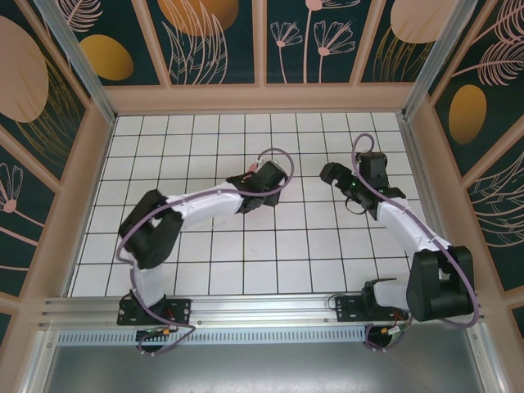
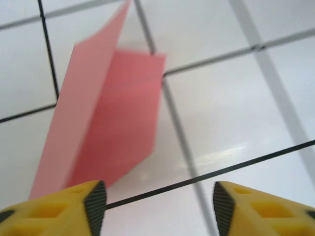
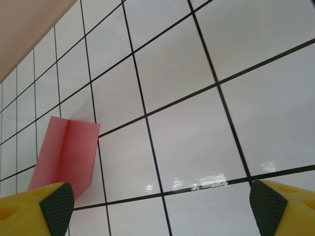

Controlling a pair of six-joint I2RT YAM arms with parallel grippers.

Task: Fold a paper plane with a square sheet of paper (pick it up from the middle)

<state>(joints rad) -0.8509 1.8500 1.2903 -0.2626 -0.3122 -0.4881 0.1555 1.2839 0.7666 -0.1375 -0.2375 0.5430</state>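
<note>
Paper, the pink sheet (image 2: pixel 108 113), lies half-folded on the white tiles (image 2: pixel 221 123) at the left of the left wrist view, one flap standing up. The left gripper (image 2: pixel 160 204) hangs above it, jaws apart and empty; the right gripper (image 3: pixel 162 204) gapes wide, empty too. The crease probably wants pressing flat along its whole length. A yellow finger (image 2: pixel 64 211) cuts off the sheet's lower corner, and blur softens its edges.

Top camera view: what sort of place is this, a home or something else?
Most likely a purpose-built robot test booth: the left arm and right arm are bolted to a metal rail, the table is a white grid, and framed panels of painted plants wall it in.
</note>
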